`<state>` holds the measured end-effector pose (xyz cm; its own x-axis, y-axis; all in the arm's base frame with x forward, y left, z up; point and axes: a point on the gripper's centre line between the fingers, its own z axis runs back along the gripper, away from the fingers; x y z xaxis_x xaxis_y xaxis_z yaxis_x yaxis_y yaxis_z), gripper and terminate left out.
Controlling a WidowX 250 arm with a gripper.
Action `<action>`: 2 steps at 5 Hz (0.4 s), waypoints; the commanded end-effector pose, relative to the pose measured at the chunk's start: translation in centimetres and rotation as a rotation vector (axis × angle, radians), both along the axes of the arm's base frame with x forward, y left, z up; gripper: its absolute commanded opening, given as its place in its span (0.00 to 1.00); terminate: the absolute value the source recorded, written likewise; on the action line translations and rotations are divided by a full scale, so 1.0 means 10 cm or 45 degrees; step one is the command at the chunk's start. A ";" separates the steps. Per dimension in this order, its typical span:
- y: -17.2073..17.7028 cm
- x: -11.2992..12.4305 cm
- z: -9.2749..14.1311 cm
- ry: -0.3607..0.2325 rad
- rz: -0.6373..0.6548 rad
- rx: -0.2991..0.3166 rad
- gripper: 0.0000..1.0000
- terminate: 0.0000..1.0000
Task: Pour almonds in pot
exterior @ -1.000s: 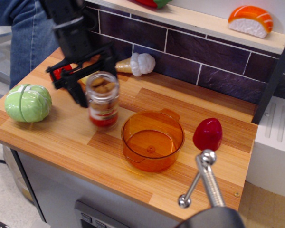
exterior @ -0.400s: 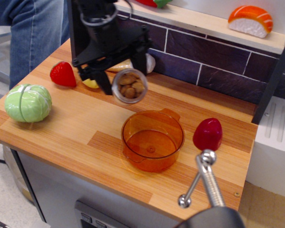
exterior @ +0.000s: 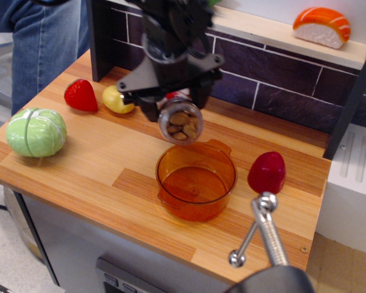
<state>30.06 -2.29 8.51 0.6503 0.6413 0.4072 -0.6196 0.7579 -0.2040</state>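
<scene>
The black claw (exterior: 174, 104) is clenched on a clear jar (exterior: 180, 121), one finger at each side of it, and holds it in the air tipped well over, so that its open mouth faces down and toward the camera. The almonds (exterior: 182, 124) lie bunched at that mouth, brown and plainly seen through the round opening; whether any are falling cannot be told. The jar hangs just above the far rim of the pot (exterior: 196, 181), a translucent orange vessel with small side handles that stands on the wooden counter (exterior: 79, 177) and shows only its bare bottom inside. To the right of the pot, near it but apart, stands a glossy dark-red egg-shaped toy (exterior: 267, 172). Left of the claw, on the counter near the back, lie a yellow toy fruit (exterior: 118, 100) and beside it a red strawberry toy (exterior: 80, 96). Farther left and nearer the front edge sits a green cabbage toy (exterior: 35, 132). On the shelf above the tiled wall at the right rests a salmon sushi toy (exterior: 322, 26).
</scene>
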 end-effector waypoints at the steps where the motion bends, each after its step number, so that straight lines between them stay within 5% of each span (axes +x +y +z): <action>1: 0.02 0.10 0.31 -0.315 -0.049 0.061 0.00 0.00; 2: -0.08 0.06 0.36 -0.399 -0.084 0.131 0.00 0.00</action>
<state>30.50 -4.12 10.77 0.5467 0.5297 0.6486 -0.4966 0.8287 -0.2582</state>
